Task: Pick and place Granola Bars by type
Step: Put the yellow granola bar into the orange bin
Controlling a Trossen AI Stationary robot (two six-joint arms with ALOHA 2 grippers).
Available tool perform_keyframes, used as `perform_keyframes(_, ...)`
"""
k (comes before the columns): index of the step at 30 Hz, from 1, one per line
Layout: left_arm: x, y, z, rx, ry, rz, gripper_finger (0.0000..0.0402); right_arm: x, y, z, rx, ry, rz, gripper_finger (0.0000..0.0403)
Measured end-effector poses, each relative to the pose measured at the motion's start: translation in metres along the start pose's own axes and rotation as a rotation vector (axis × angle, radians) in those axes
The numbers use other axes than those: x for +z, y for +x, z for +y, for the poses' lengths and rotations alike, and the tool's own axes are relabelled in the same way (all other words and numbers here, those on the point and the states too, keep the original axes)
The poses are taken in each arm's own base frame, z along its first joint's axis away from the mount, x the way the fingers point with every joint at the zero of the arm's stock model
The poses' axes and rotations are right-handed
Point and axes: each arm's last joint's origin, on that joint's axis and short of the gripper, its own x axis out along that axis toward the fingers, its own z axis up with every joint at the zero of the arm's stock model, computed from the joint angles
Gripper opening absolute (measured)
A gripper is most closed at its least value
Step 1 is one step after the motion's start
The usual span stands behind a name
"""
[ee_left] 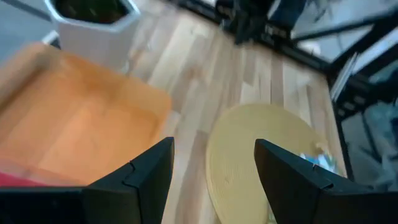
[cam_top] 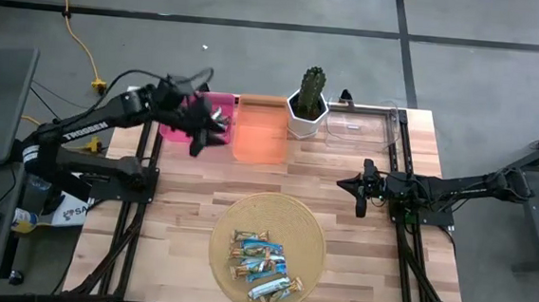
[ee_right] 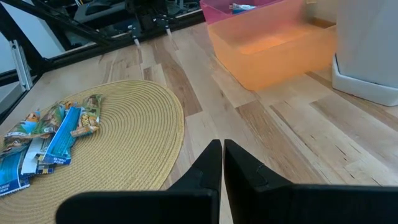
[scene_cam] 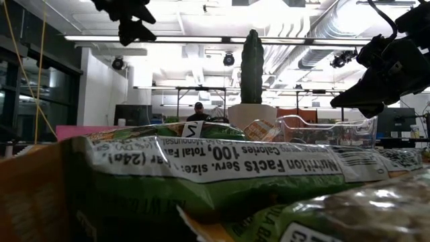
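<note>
Granola Bars [cam_top: 262, 263] lie on a wooden table [cam_top: 358, 243]; left fingers [ee_left: 152, 171] released, right fingers [ee_right: 211, 165] clenched empty.

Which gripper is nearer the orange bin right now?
Left. The left gripper, open and empty, hovers at the pink bin, right beside the orange bin. The right gripper, shut, sits across the table, past the cactus pot.

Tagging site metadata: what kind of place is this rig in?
Probably an open lab or workshop: exposed ceiling ducts and strip lights, a concrete floor with a yellow cable, and a person at benches behind the wooden table.
</note>
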Motion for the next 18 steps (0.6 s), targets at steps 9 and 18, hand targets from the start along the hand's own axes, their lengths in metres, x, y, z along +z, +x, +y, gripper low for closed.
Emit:
perform_keyframes(9, -0.023, 0.019, -0.057, 0.108, 0.202, 0.144, 0.0220, 0.000, 0.000, 0.000, 0.000, -0.001, 0.000, 0.0000)
perform_keyframes(18, -0.041, 0.029, -0.094, 0.091, 0.257, 0.205, 0.0220, 0.000, 0.000, 0.000, 0.000, 0.001, 0.000, 0.0000)
